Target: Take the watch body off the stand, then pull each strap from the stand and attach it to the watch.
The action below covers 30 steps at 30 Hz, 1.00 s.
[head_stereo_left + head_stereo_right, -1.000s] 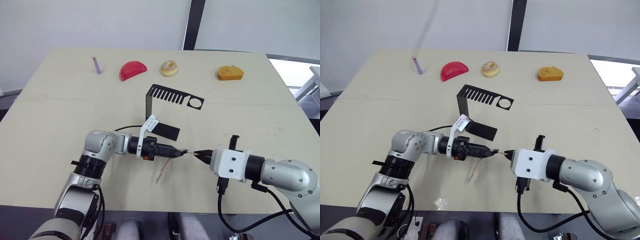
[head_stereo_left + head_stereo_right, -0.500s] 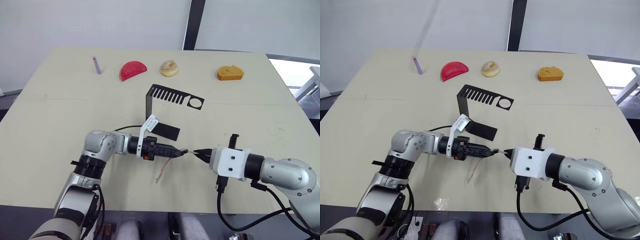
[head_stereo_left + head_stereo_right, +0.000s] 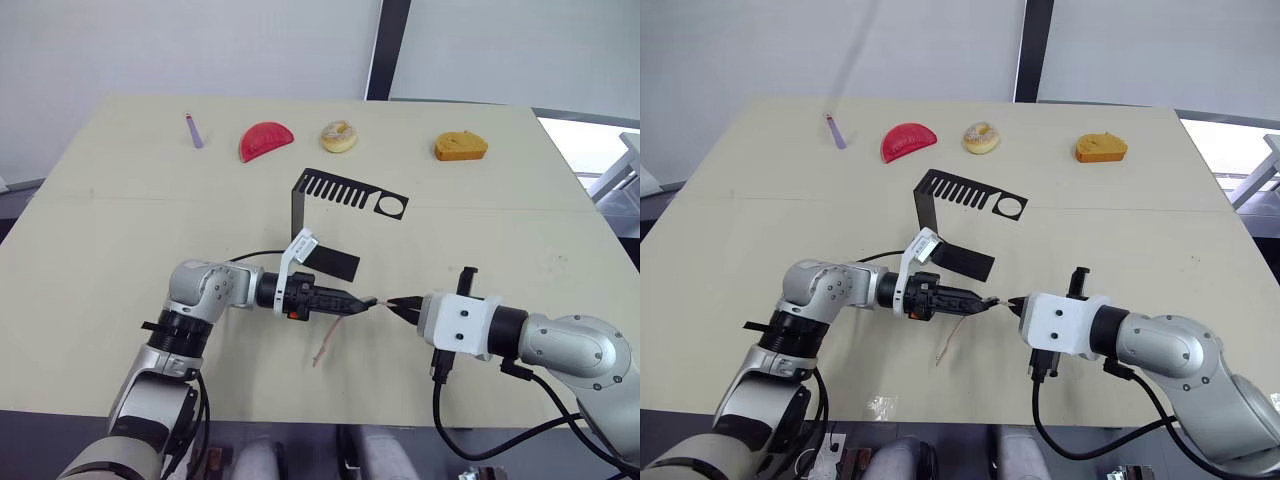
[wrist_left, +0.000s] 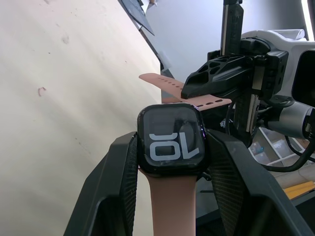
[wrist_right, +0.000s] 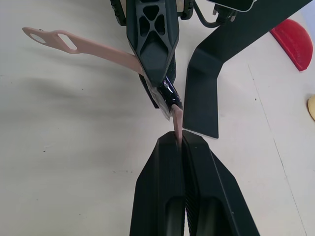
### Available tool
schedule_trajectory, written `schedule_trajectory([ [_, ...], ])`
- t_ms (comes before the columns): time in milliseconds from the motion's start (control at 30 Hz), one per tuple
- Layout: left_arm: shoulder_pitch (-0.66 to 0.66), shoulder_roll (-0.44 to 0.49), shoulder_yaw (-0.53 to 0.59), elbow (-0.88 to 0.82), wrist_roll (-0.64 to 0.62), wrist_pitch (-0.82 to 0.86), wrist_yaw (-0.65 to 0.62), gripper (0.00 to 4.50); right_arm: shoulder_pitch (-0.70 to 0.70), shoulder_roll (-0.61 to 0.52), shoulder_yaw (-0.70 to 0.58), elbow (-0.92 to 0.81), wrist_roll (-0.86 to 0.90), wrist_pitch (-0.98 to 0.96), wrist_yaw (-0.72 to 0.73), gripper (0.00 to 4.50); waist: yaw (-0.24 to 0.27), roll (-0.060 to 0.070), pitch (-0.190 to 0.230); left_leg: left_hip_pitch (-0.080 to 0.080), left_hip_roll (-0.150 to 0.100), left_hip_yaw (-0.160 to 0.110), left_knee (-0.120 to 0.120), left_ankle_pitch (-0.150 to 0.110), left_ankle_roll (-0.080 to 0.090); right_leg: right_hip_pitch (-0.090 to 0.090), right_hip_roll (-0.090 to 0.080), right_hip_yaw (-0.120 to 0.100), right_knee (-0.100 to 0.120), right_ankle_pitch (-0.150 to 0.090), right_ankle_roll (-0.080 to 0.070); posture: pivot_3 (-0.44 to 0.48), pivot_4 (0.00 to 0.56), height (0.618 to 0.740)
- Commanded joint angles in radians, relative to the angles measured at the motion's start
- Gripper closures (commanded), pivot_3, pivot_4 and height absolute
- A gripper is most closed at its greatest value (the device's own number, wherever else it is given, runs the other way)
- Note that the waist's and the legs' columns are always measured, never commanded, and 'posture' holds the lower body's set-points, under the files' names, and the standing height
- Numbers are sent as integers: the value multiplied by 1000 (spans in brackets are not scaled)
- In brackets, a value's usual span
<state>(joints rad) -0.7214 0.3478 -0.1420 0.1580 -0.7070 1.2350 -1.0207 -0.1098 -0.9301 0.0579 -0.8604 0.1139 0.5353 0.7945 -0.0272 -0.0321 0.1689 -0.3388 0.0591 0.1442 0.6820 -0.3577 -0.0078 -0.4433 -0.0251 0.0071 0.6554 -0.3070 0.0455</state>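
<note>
One strap (image 4: 170, 206) already on watch body (image 4: 171, 139), which I hold clamped in left claw (image 3: 366, 302) above worktop (image 3: 100, 250). Stand (image 3: 330, 195) bare. Right claw (image 3: 392, 305) pinched shut on second strap (image 5: 177, 125), end at case; joining seems unfinished.

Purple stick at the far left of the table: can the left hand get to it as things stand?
Probably not now: the left hand is shut on the watch; otherwise the path to the purple stick looks open.
</note>
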Motion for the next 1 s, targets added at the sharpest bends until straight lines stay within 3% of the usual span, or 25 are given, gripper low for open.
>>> schedule_trajectory([
  [33, -20, -21, 20, -49, -36, 8, 8, 2900, -13, 3, -3, -41, -5, -3, -6, 4500, 0, 0, 0, 0, 0, 0, 0, 0, 0, 0, 0, 0, 0, 0, 0, 0, 150, 737],
  [1000, -13, -35, 17, -87, -36, 25, 20, 2900, -81, 5, 46, -21, -30, 49, 7, 4500, 0, 0, 0, 0, 0, 0, 0, 0, 0, 0, 0, 0, 0, 0, 0, 0, 150, 737],
])
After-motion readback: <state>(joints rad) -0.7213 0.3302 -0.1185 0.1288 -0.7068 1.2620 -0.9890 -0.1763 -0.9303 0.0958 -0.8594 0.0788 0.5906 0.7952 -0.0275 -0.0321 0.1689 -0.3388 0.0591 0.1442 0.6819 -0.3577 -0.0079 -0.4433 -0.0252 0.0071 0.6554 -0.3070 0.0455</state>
